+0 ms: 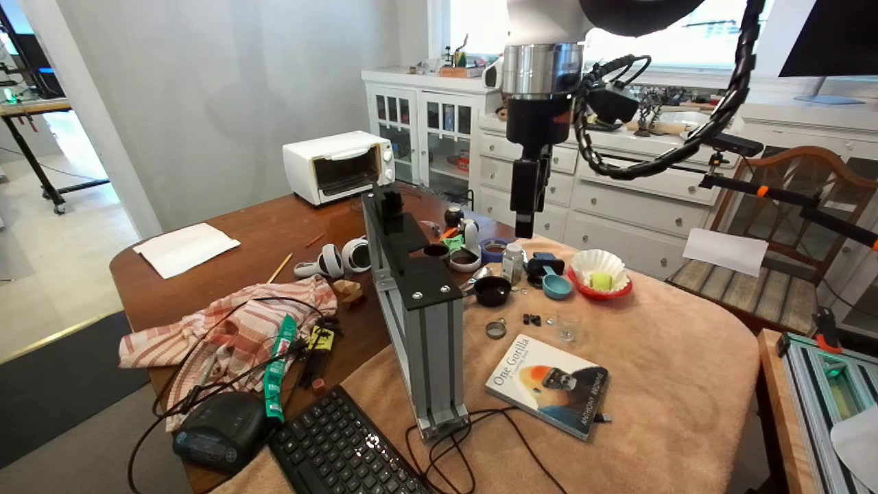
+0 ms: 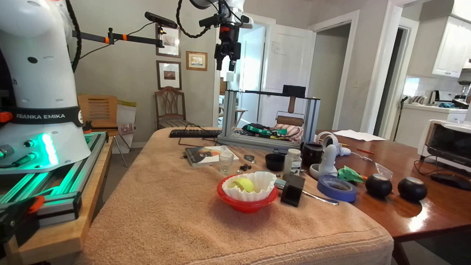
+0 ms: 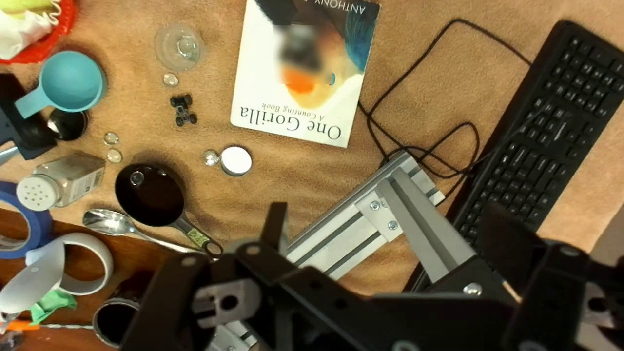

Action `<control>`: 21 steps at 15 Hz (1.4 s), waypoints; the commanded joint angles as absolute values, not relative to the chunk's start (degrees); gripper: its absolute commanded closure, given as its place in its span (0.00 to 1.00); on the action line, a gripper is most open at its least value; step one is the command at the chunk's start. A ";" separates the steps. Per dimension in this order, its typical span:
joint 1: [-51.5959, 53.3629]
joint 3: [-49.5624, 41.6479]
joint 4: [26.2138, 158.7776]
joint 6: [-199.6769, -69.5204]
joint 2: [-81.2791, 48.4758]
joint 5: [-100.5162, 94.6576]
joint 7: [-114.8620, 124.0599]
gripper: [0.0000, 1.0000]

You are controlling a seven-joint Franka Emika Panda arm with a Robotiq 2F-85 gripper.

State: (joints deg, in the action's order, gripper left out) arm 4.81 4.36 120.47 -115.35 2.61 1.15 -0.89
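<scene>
My gripper [image 1: 525, 226] is open and empty, held well above the table; its spread fingers also show in an exterior view [image 2: 225, 67] and the wrist view [image 3: 387, 213]. An aluminium frame with a black top [image 2: 312, 119] stands below it, also in the wrist view [image 3: 336, 239]. The white "One Gorilla" book [image 1: 549, 384] lies flat beside the frame, also in the wrist view [image 3: 302, 97]. A black measuring cup [image 3: 150, 197], a teal scoop [image 3: 73, 80], a spice bottle [image 3: 78, 180] and a small glass [image 3: 179, 47] lie near. A red bowl [image 2: 247, 206] holds a white paper filter and a yellow-green object.
A black keyboard [image 1: 343, 446] with loose cables lies by the frame. A white toaster oven [image 1: 336, 147] stands at the table's far end. Blue tape [image 2: 336, 188], a white controller [image 2: 327, 165] and two round black pots [image 2: 379, 186] crowd one side. A striped cloth [image 1: 254, 322] lies beyond the frame.
</scene>
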 commanded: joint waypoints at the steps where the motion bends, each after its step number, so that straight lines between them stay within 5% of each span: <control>1: 2.95 2.82 117.59 -118.44 -1.96 0.15 2.94 0.00; 21: -6.22 -5.80 97.46 -119.32 -23.70 0.72 1.66 0.00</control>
State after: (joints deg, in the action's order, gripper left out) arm -4.60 -5.12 103.47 -119.39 -17.55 0.50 2.69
